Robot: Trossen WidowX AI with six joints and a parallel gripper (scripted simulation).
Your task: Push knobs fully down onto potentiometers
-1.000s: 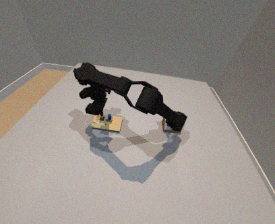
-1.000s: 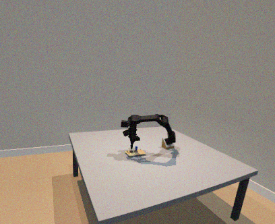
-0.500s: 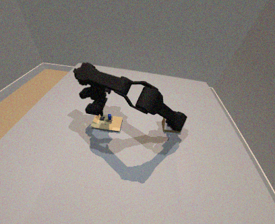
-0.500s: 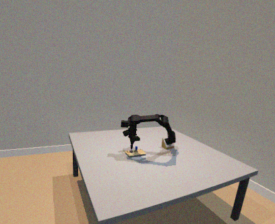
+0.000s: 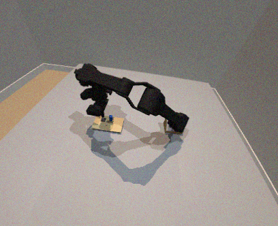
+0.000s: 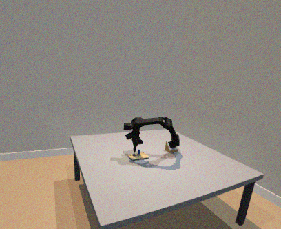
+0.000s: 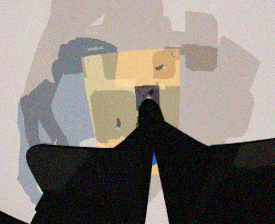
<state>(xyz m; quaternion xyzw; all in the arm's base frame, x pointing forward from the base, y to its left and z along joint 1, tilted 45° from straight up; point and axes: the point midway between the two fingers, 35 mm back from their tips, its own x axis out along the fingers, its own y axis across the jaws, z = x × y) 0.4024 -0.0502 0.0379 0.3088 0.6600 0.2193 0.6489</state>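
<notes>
The circuit board [image 5: 116, 128] [image 6: 144, 157] [image 7: 130, 65] is a tan plate low over the table. A blue knob [image 5: 111, 118] [image 6: 139, 152] [image 7: 154, 160] stands upright on it; in the wrist view only a sliver shows between the finger bodies. A dark grey potentiometer [image 5: 103, 120] [image 7: 147, 90] sits beside it, partly hidden by the fingertips; its knob cannot be told apart. My gripper [image 5: 103, 116] [image 6: 134, 153] [image 7: 152, 124] is shut and empty, pointing down with its tips over the dark potentiometer. Whether they touch it cannot be told. How far down either knob sits is too small to tell.
The arm's base [image 5: 179, 123] [image 6: 174, 141] stands on the table [image 5: 193, 177] [image 6: 181, 186], with a small brown upright piece [image 5: 165, 125] [image 6: 167, 147] beside it. The arm arches from there to the board. Small dark marks show on the board.
</notes>
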